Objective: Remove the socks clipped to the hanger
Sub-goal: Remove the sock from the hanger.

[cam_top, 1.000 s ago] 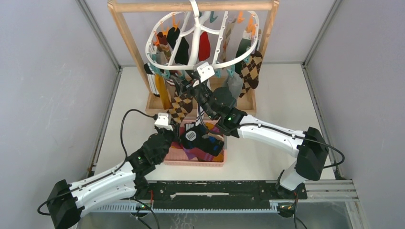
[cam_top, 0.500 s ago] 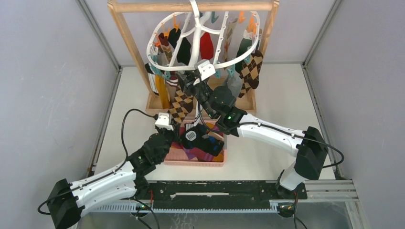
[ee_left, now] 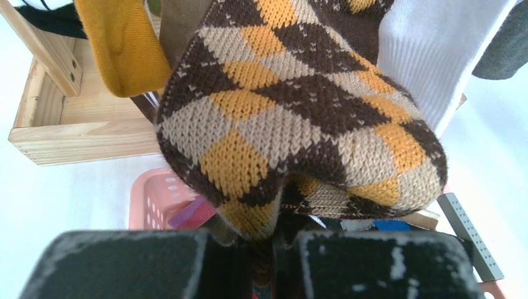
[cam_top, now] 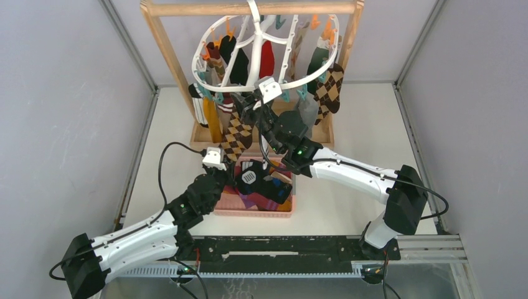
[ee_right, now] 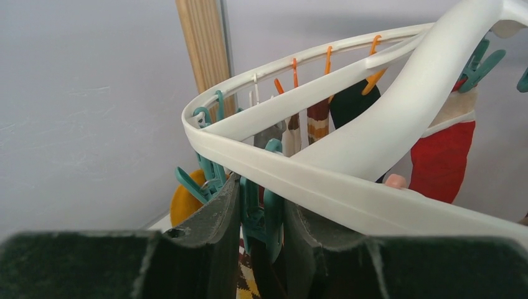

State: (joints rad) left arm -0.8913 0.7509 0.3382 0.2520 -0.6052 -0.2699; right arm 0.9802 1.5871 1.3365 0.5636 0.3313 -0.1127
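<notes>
Top external: left arm reaches forward, low over the worktop (cam_top: 373, 124), with the left tool (cam_top: 229, 166) at the bottom tip of the hanging argyle sock (cam_top: 237, 137). Right arm stretches up and inward, right tool (cam_top: 246, 106) at the hanger's (cam_top: 202, 59) near rim, above that sock.

Left wrist: left tool (ee_left: 261, 249) pinched together on the sock's toe, the sock filling the view just ahead.

Right wrist: right tool (ee_right: 261, 230) clamped on a teal clip (ee_right: 264, 212) under the hanger rim.
</notes>
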